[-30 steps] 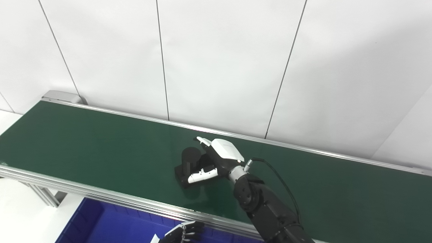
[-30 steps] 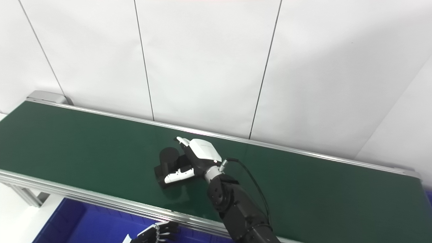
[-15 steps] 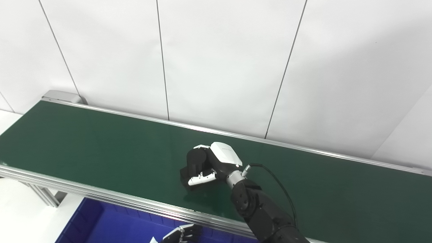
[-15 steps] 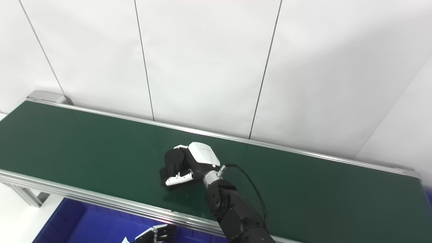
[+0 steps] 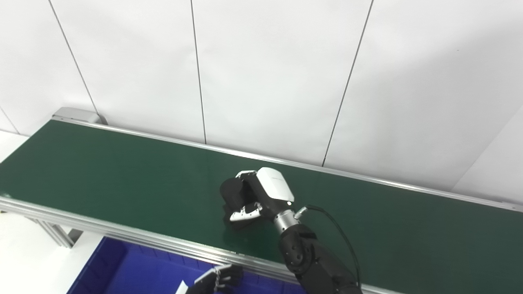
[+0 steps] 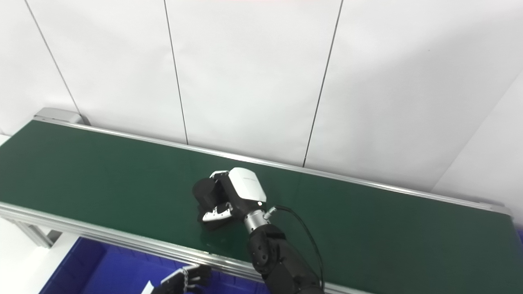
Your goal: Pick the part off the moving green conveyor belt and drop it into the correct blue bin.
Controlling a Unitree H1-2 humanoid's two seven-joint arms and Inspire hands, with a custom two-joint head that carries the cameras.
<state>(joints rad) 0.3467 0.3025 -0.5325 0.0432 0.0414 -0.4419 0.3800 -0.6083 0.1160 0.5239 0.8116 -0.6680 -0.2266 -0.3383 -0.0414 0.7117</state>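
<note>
On the green conveyor belt [image 5: 122, 171] the right hand [image 5: 261, 194] clasps the half-hidden black part [image 5: 231, 194], while the left hand [image 5: 214, 281], cropped over the blue bin [image 5: 122, 273], is unreadable.

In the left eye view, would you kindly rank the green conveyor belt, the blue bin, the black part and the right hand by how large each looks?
1. Green conveyor belt, by far the largest.
2. Blue bin, though the picture's bottom edge cuts it off.
3. Right hand and black part: unsure, since the hand is shut on the part and hides much of it.
</note>
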